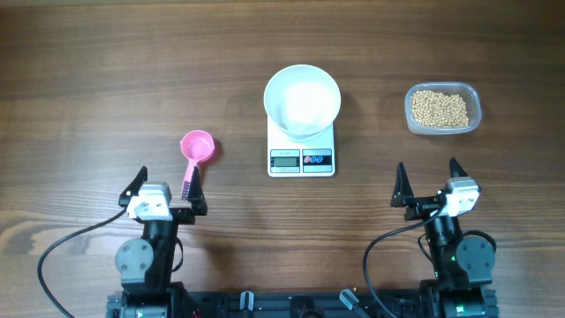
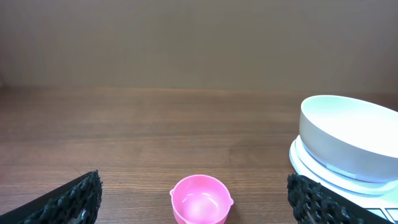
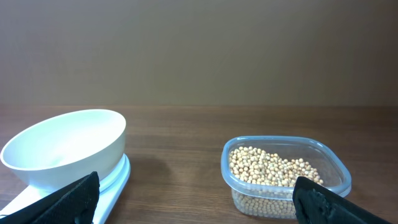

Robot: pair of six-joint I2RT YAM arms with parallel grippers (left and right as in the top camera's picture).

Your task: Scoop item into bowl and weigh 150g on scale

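An empty white bowl (image 1: 302, 101) stands on the white scale (image 1: 301, 160) at the table's middle; both also show in the wrist views, bowl (image 2: 351, 137) and bowl (image 3: 65, 148). Pale beans (image 1: 440, 108) fill a clear plastic tub (image 1: 474, 113) at the back right, the beans (image 3: 273, 168) just ahead of my right gripper. A pink scoop (image 1: 197, 147) lies left of the scale, handle toward me, its cup (image 2: 201, 199) between my left fingers' line of sight. My left gripper (image 1: 165, 183) is open short of the scoop. My right gripper (image 1: 429, 180) is open, empty, short of the tub.
The dark wooden table (image 1: 106, 79) stretches bare to the left and back. Black cables (image 1: 62, 256) loop from both grippers back to the front edge.
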